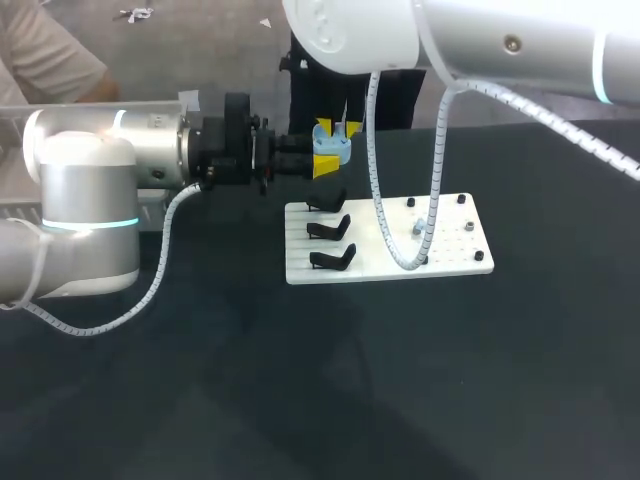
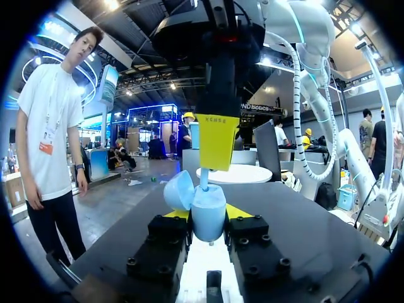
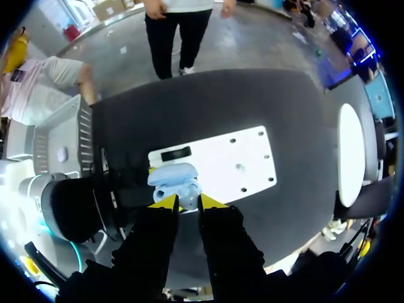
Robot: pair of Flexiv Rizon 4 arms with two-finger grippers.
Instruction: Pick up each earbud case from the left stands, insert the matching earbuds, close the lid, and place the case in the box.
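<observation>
Starting nearest the robot, the black table [image 1: 300, 400] carries a white board [image 1: 440, 235] just past its middle, toward 1 o'clock. Three black stands [image 1: 328, 229] sit in a row along the board's 9 o'clock edge, all without a case, and small black pegs [image 1: 461, 199] dot its 3 o'clock half. A white coiled cable [image 1: 378, 190] hangs from the right arm [image 1: 500, 45] and loops down over the board.

Beyond the board's far corner, at about 11 o'clock from it, the left arm [image 1: 90, 190] comes in level from 9 o'clock. The left gripper [image 2: 209, 213] is clenched on the pale blue earbud case [image 1: 335, 147], one yellow tip pressing each side, and holds it in the air above the table. The case's lid [image 2: 178, 191] stands open, tipped back to one side.

Directly above the case, the right gripper [image 3: 188, 202] points straight down. Its yellow fingers pinch a pale blue earbud [image 2: 204, 180], whose thin stem reaches down to the open case. In the right wrist view the case lies just ahead of the fingertips, with the board under it.
</observation>
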